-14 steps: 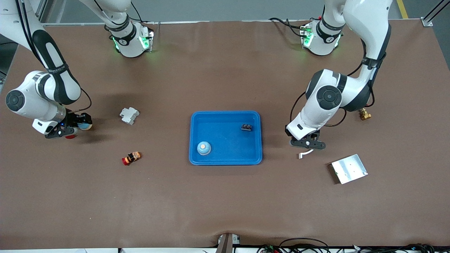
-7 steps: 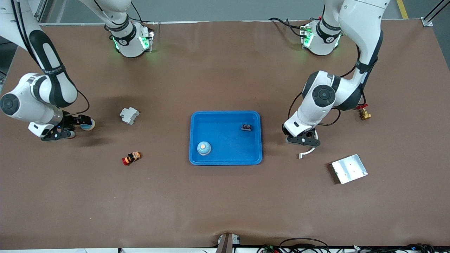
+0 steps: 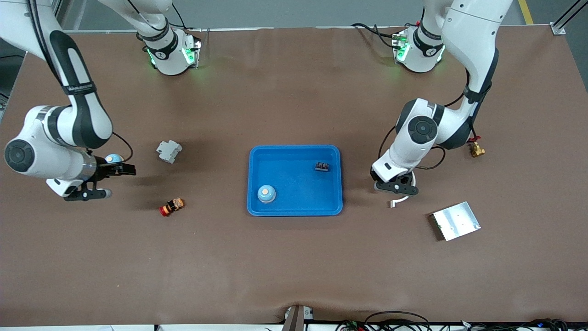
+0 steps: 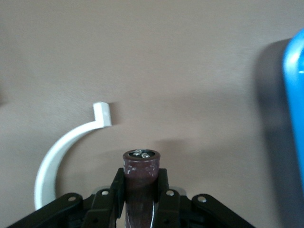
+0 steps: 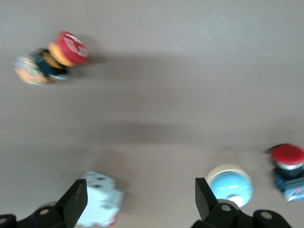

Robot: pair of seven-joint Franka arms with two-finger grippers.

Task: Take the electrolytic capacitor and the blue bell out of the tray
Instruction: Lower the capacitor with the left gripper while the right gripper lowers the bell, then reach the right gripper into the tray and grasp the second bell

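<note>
The brown table mat is cluttered around the job, so I'm watching for knock-ons.

The capacitor, a dark maroon can, is already out of the tray. The left gripper is clamped shut on it, low over the mat just beside the tray toward the left arm's end. I can't tell whether the can touches the mat. A white curved hook lies right by it. If I let go with the can tilted or off the surface, I judge it could topple and roll into the hook or against the tray wall.

The bell sits in the tray, in the corner nearer the front camera toward the right arm's end. It is close to the rim, so a finger could catch the wall and drag the tray, and the smooth dome could squirt out of a pinch. A small dark part also lies in the tray.

The right gripper hangs wide open and empty, well apart from the tray. A second blue dome is near it, and a white block and a red-capped button lie between it and the tray; a low sweep could clip them.
</note>
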